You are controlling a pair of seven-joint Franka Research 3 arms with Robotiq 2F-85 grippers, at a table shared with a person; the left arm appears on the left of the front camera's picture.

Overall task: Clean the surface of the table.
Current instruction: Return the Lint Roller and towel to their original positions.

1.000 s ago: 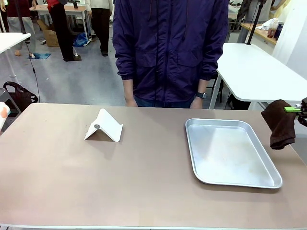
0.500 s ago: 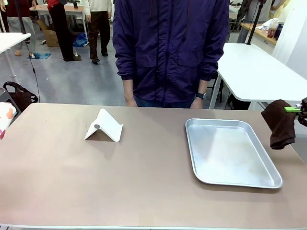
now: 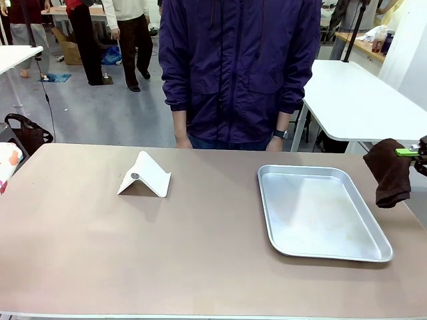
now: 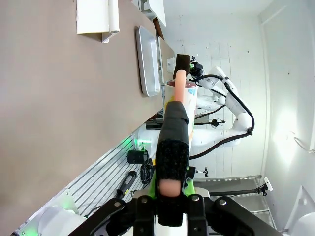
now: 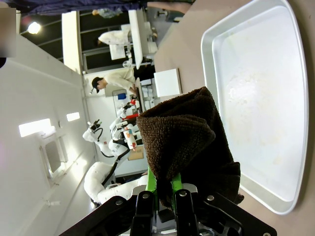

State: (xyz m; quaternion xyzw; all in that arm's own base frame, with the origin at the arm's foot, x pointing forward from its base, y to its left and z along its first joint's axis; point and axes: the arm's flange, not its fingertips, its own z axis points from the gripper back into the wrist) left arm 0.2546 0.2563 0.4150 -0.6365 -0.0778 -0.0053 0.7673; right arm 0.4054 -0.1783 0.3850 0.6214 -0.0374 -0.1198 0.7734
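Note:
The taupe-brown table spans the front view. At its right edge my right gripper is shut on a dark brown cloth, which hangs just off the table beside the steel tray. In the right wrist view the cloth bunches over the green pads. My left gripper is shut on a long peach-and-black object held off the table's left end. A pale, orange-marked bit of something shows at the left edge of the front view.
A shiny steel tray lies on the right half of the table. A white folded stand sits left of centre. A person in a purple jacket stands at the far edge, hands down. A white-topped table stands behind right.
The pale thing at the left edge has edged slightly into view. The right gripper and the cloth hold still; nothing on the table has moved.

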